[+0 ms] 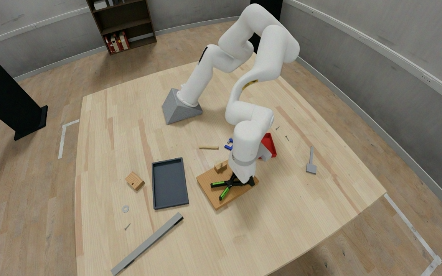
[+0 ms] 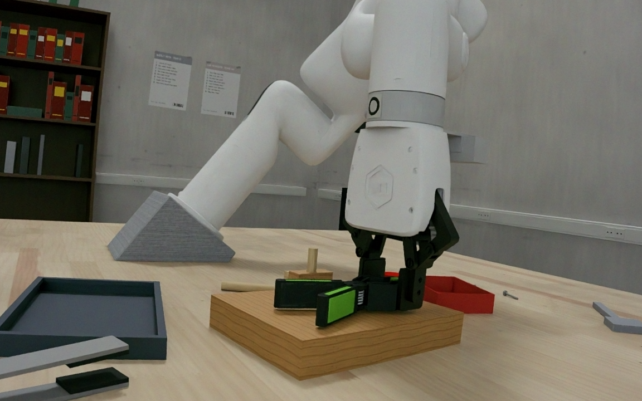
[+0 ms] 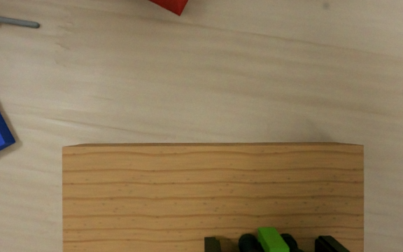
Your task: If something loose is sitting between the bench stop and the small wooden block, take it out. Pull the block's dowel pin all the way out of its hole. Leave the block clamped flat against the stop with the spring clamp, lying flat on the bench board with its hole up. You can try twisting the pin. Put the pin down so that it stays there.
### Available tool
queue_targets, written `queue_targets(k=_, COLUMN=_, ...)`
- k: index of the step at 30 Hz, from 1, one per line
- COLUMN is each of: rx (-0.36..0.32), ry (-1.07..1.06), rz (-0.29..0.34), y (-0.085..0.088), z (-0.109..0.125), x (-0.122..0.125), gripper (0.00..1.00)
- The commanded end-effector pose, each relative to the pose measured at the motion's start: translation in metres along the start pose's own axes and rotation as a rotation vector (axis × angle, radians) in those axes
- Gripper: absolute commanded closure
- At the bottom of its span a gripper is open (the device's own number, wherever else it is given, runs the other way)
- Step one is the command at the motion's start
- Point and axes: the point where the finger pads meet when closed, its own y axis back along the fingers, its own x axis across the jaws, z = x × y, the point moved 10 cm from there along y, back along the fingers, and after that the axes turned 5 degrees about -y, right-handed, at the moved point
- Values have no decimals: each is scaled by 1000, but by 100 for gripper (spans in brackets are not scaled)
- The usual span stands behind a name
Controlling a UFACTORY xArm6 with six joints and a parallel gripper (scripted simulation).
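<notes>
My gripper (image 2: pixel 397 291) is shut on the black and green spring clamp (image 2: pixel 338 297) and holds it flat, down on the wooden bench board (image 2: pixel 335 324). From above, the clamp (image 1: pixel 227 186) spreads its green-tipped arms over the middle of the board (image 1: pixel 227 192). The small wooden block (image 1: pixel 220 167) sits at the board's far edge, apart from the clamp. Its dowel pin (image 2: pixel 311 259) stands upright in the block (image 2: pixel 309 273). The wrist view shows the board (image 3: pixel 212 196) and the clamp's green part (image 3: pixel 272 239) at the bottom edge. I cannot make out the bench stop.
A loose dowel (image 1: pixel 208 147) and a blue piece (image 1: pixel 228 142) lie behind the board. A red tray (image 1: pixel 269 144) is at its right, a dark grey tray (image 1: pixel 169 183) at its left. A second wooden block (image 1: pixel 134 180), a grey bar (image 1: pixel 147 243) and a grey L-piece (image 1: pixel 311 161) lie farther off.
</notes>
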Motion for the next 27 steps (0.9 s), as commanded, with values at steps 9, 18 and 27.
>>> queue_targets(k=9, rx=-1, ry=1, rz=4, y=0, z=0, x=1, gripper=100)
queue_targets(k=18, rx=-1, ry=1, rz=4, y=0, z=0, x=1, gripper=100)
queue_targets(k=27, rx=-1, ry=1, rz=4, y=0, z=0, x=1, gripper=45)
